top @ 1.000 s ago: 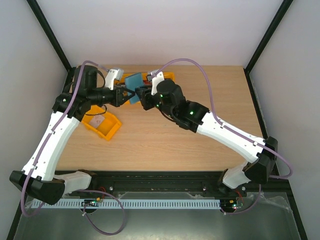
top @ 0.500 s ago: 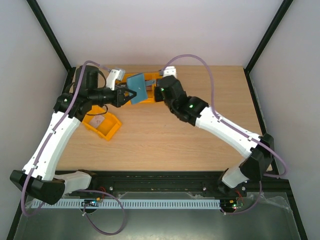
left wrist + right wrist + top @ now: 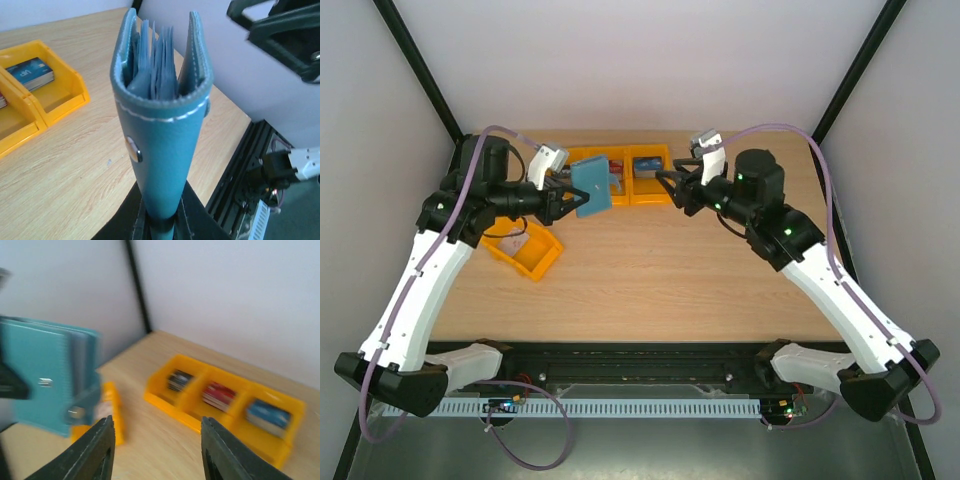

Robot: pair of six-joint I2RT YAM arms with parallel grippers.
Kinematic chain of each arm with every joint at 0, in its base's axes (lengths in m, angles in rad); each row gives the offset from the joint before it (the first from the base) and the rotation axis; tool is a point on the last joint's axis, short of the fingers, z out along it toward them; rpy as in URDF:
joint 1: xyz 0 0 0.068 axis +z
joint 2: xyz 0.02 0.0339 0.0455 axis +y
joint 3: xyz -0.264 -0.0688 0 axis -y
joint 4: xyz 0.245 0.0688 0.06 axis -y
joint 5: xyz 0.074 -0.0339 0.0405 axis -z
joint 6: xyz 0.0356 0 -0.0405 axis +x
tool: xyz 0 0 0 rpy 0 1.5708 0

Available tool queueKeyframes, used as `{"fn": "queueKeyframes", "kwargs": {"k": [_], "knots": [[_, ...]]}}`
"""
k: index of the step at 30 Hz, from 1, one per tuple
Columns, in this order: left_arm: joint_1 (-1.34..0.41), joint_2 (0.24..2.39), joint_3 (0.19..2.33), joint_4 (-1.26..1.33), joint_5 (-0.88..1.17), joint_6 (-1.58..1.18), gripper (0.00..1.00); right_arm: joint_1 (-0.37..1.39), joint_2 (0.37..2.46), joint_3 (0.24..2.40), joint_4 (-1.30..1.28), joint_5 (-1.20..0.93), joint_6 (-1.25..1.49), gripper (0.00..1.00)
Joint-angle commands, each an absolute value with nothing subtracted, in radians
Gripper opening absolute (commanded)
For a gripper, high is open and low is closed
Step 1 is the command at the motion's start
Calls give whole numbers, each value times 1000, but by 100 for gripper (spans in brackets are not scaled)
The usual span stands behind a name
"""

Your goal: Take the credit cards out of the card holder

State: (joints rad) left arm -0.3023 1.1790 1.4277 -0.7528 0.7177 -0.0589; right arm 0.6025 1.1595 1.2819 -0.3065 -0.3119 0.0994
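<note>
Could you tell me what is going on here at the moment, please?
The left gripper is clamped on one end of the teal card holder, holding it above the table with its open pocket edge pointing away from the gripper. The right gripper is open and empty, off to the right in the top view and not touching the holder. No card can be seen sticking out.

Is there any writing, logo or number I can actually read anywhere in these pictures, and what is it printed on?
Nothing here reads for certain.
On the blue card stack in the orange bin: white lettering, too blurred to read.
On the red card stack and the dark card stack: blurred marks, unreadable.
On the card holder: no writing visible, only a metal snap.
</note>
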Motion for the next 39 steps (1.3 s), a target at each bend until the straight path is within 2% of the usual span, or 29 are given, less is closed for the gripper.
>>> {"fn": "queueKeyframes", "kwargs": {"k": [1,5,11,28,35,39], "knots": [[-309,1149,1514,-857,839,144,2,598,1143,1292,-209,-721,51,47],[-323,1146,1575,-956,889,284,2,598,1125,1292,-173,-797,56,47],[-327,1145,1579,-978,1001,310,2,600,1147,1282,-81,-951,107,48],[-328,1151,1570,-981,1041,316,2,630,1210,1315,-99,-933,75,51],[-327,1149,1568,-974,1054,306,2,680,1230,1340,-133,-945,41,59],[-327,1147,1560,-994,1071,326,2,700,1229,1334,-128,-933,32,60]]}}
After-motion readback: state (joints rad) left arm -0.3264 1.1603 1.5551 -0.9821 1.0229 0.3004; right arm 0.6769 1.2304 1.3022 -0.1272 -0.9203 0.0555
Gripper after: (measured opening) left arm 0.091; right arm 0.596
